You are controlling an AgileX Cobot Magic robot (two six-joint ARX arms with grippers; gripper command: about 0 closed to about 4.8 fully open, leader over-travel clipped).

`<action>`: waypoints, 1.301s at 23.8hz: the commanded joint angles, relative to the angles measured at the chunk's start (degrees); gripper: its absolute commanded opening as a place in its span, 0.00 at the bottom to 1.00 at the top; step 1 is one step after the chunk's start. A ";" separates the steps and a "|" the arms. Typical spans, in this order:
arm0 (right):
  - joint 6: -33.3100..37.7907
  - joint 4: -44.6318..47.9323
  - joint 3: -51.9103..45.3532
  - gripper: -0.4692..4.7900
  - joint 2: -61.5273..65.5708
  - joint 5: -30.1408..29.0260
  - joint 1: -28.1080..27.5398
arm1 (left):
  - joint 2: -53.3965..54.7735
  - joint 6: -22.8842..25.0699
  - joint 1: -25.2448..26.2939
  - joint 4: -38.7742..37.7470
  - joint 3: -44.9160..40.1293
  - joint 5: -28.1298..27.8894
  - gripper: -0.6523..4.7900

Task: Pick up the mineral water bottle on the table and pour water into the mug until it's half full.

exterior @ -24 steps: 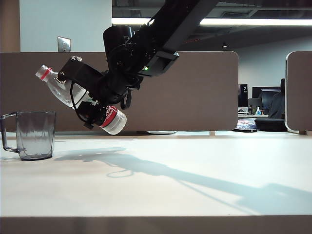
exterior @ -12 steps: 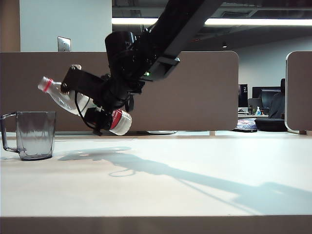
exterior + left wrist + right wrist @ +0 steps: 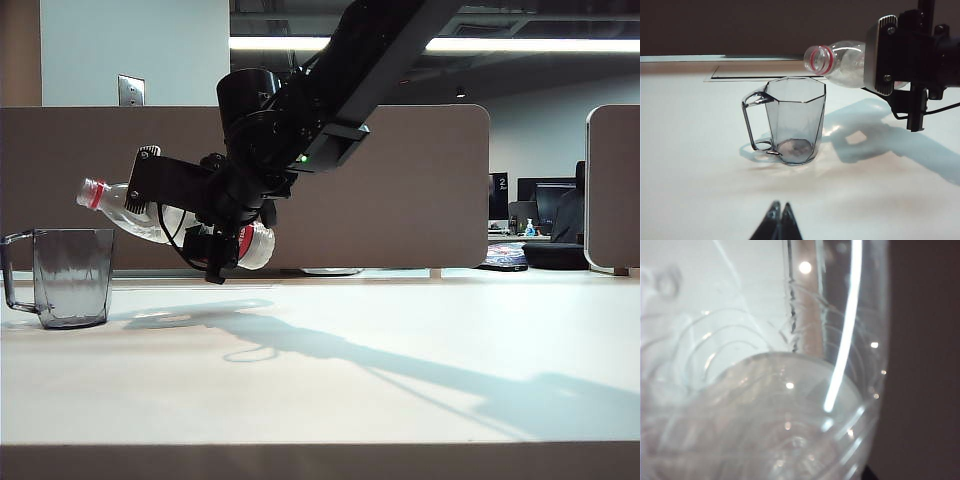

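The mineral water bottle (image 3: 130,212) hangs above the table (image 3: 400,380), tipped almost level, and my right gripper (image 3: 178,218) is shut on its body. Its uncapped mouth with the red neck ring (image 3: 819,59) sits just above the far rim of the mug (image 3: 795,120). The smoky-grey mug (image 3: 72,275) stands upright at the table's left, handle pointing away from the arm. No stream of water shows, and the mug looks empty. The right wrist view is filled by the bottle's clear wall (image 3: 765,390). My left gripper (image 3: 780,207) is shut, low over the table on the near side of the mug.
Brown partition panels (image 3: 420,180) close off the back of the table. A thin rectangular outline (image 3: 740,77) lies in the tabletop behind the mug. The right arm's shadow (image 3: 380,365) crosses the white surface.
The right wrist has rolled, tipping the bottle from a steep slant to nearly level. Its mouth has dropped closer to the mug's rim. The mug has not moved.
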 commanded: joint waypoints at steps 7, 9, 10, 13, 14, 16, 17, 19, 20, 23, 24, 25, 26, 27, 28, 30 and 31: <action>-2.40 5.42 0.85 0.69 -0.57 0.72 -0.57 | 0.07 0.02 0.07 0.72 0.20 0.22 0.11; -3.89 5.40 0.85 0.69 -0.57 0.72 -0.66 | 0.07 0.02 0.07 0.72 0.20 0.22 0.11; -4.68 5.38 0.85 0.69 -0.57 0.70 -0.68 | 0.07 0.02 0.07 0.72 0.20 0.22 0.11; -5.29 5.38 0.83 0.69 -0.57 0.66 -0.79 | 0.07 0.02 0.07 0.72 0.20 0.22 0.11; -5.31 5.40 0.83 0.69 -0.57 0.66 -0.87 | 0.07 0.02 0.07 0.72 0.20 0.22 0.11; -7.69 5.81 0.83 0.69 -0.57 0.48 -1.11 | 0.07 0.02 0.07 0.72 0.20 0.22 0.11; -8.31 5.84 0.85 0.69 -0.57 0.37 -1.14 | 0.07 0.02 0.07 0.72 0.20 0.22 0.11; -8.74 5.99 0.85 0.69 -0.57 0.20 -1.16 | 0.07 0.02 0.07 0.72 0.20 0.22 0.11; -10.08 6.03 0.85 0.69 -0.57 0.22 -1.20 | 0.07 0.02 0.07 0.72 0.20 0.22 0.11; -11.15 6.21 0.85 0.69 -0.57 0.00 -1.44 | 0.07 0.02 0.07 0.72 0.20 0.22 0.11; -11.17 6.25 0.85 0.69 -0.57 0.00 -1.46 | 0.07 0.02 0.07 0.72 0.20 0.22 0.11; -11.26 6.25 0.85 0.69 -0.57 0.00 -1.49 | 0.07 0.02 0.07 0.72 0.20 0.22 0.11; -11.34 6.25 0.85 0.69 -0.57 0.02 -1.53 | 0.07 0.02 0.07 0.72 0.20 0.22 0.11; -11.76 6.27 0.85 0.69 -0.57 0.00 -1.57 | 0.07 0.02 0.07 0.72 0.20 0.22 0.11; -12.63 6.25 0.85 0.69 -0.57 0.00 -1.60 | 0.07 0.02 0.07 0.72 0.20 0.22 0.11; -13.64 6.27 0.85 0.69 -0.57 0.00 -1.64 | 0.07 0.02 0.07 0.72 0.20 0.22 0.11; -13.64 6.27 0.85 0.69 -0.57 -0.02 -1.64 | 0.07 0.02 0.07 0.72 0.20 0.22 0.11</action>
